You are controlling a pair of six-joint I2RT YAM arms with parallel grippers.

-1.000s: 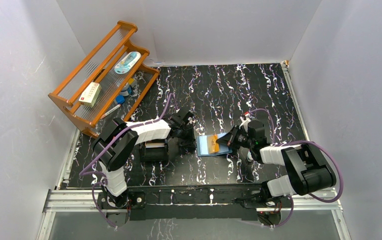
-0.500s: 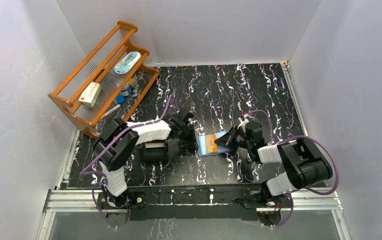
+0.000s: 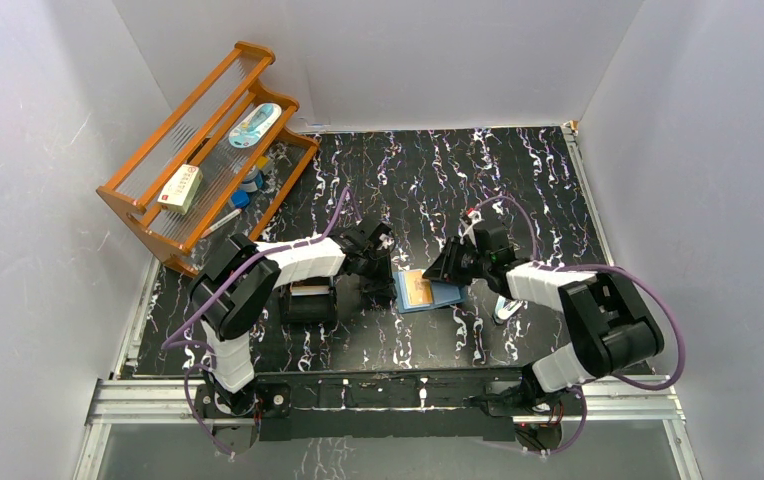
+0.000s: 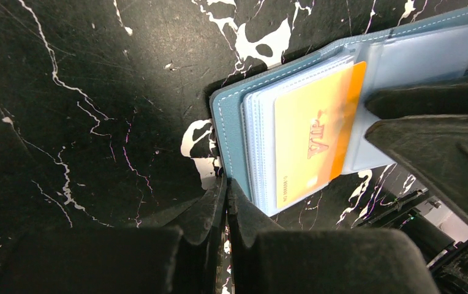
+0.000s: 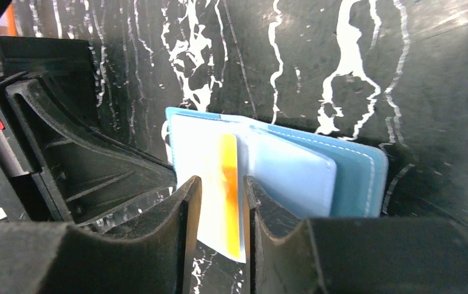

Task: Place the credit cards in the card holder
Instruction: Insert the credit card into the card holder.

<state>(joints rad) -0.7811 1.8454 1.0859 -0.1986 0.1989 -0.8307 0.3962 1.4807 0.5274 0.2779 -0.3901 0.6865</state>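
Table [image 3: 518, 180]: black with white streaks.
Back left corner: a wooden rack [image 3: 255, 52] stands on it.
Middle: the blue card holder [image 3: 428, 292] lies open.
Left of that: a black box [image 3: 308, 300].
Right of that: a small white thing [image 3: 505, 309].

Soft, even white light fills the overhead view: the pale walls [image 3: 438, 60] are bright, the black bench [image 3: 518, 180] is glossy without hard glare, and shadows are faint. In the left wrist view the left hand [image 4: 225, 187] is a dark blur, while the orange card [image 4: 314, 135] is sharp. In the right wrist view the right hand [image 5: 222, 184] is soft and shadowed, and the wallet [image 5: 342, 177] has a pale sheen.
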